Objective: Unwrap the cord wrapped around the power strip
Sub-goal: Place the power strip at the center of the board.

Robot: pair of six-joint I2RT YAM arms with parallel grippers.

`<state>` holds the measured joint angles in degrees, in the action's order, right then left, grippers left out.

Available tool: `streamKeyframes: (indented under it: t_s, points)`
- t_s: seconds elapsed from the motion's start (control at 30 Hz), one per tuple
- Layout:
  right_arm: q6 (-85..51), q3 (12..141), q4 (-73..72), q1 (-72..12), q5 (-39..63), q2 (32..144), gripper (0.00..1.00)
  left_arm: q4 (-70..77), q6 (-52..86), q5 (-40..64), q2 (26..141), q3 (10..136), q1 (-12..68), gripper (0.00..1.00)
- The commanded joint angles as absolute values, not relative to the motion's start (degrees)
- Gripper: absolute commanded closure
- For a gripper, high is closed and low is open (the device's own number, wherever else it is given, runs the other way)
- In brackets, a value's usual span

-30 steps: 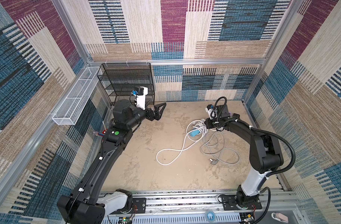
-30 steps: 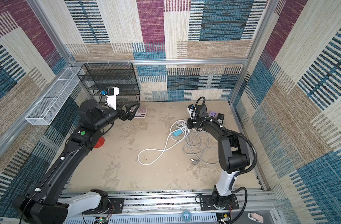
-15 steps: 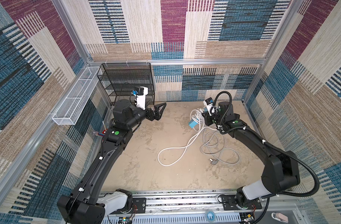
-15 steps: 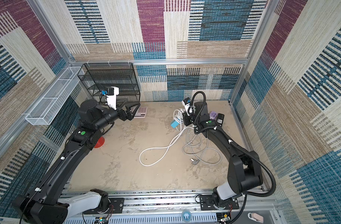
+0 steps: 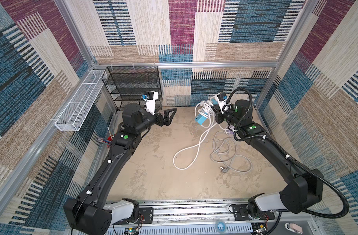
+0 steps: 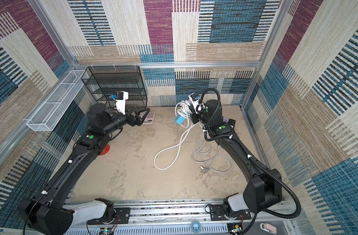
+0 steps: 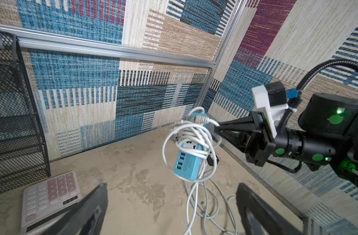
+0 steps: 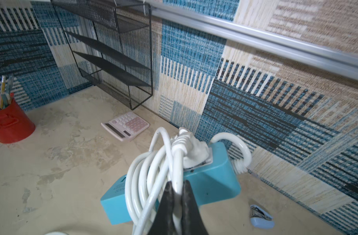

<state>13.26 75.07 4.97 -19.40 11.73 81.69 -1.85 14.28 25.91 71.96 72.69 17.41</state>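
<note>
A blue power strip hangs tilted above the table at the back, with a white cord wound round it in several loops. My right gripper is shut on one strand of that cord and carries the strip by it. The loose part of the cord trails down and loops over the table. My left gripper stands open and empty at the back left, pointing toward the strip from some distance.
A grey cable with its plug lies coiled under the right arm. A pink calculator lies by the black mesh shelf. A red pencil cup stands at the left wall, a stapler near the back wall.
My right gripper has lifted the power strip off the table by its cord and carried it up toward the back wall. The left arm has not moved.
</note>
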Motion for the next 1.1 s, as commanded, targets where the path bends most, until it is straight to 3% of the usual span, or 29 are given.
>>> streamKeyframes:
  t_s: [0.0, 0.4, 0.6, 0.97, 1.07]
  points:
    - [10.3, 78.8, 0.9, -19.5, 11.8, 82.6, 1.0, 1.9, 18.7, 29.5, 73.4, 72.9, 17.5, 0.01]
    - [6.0, 80.3, -1.6, -19.5, 14.9, 82.9, 1.0, 8.6, 27.8, 36.1, 78.7, 71.6, 18.2, 0.01]
    - [6.1, 73.0, -1.1, -19.9, 19.6, 81.1, 1.0, 7.4, 26.5, 34.8, 78.9, 71.5, 18.3, 0.01]
    - [-0.8, 57.4, -6.7, -19.9, 14.9, 85.3, 1.0, 6.2, 24.9, 33.7, 78.4, 71.8, 18.2, 0.01]
    - [-1.1, 57.8, -8.1, -19.9, 12.9, 88.0, 0.94, 6.0, 24.5, 33.7, 78.4, 71.8, 18.2, 0.01]
